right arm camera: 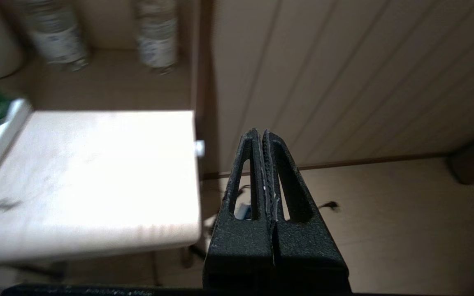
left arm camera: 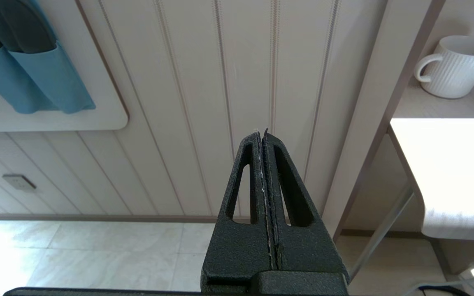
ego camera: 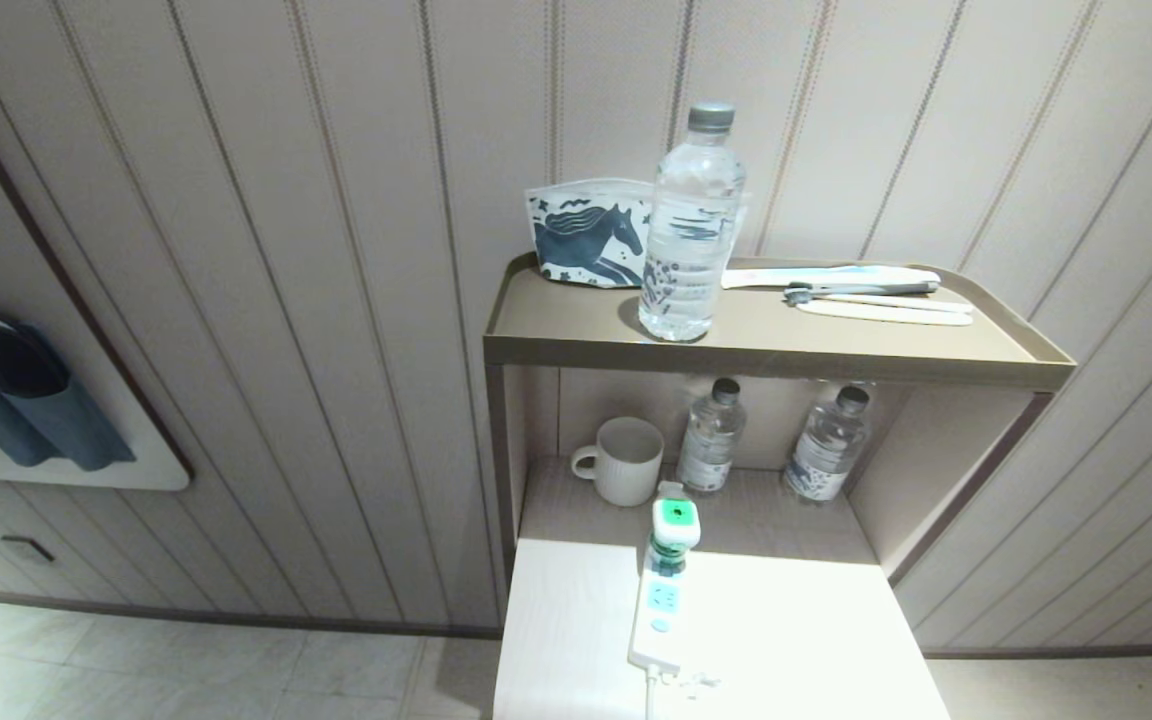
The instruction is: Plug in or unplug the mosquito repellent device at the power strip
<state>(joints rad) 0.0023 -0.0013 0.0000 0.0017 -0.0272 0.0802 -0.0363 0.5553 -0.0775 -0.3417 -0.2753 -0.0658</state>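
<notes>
Head view has the mosquito repellent device [ego camera: 675, 527] plugged into the power strip [ego camera: 660, 612], at twelve o'clock of its blue sockets. Both the left gripper [left arm camera: 262, 135] and the right gripper [right arm camera: 260, 135] are clenched empty; the right should open, straddle the white head and pull straight out.

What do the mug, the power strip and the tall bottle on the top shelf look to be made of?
Mug: likely glazed ceramic, matte white with vertical ribs. Power strip: smooth white moulded plastic with light-blue socket faces. Tall bottle: clear thin plastic, see-through with ridged walls and a grey screw cap.
</notes>
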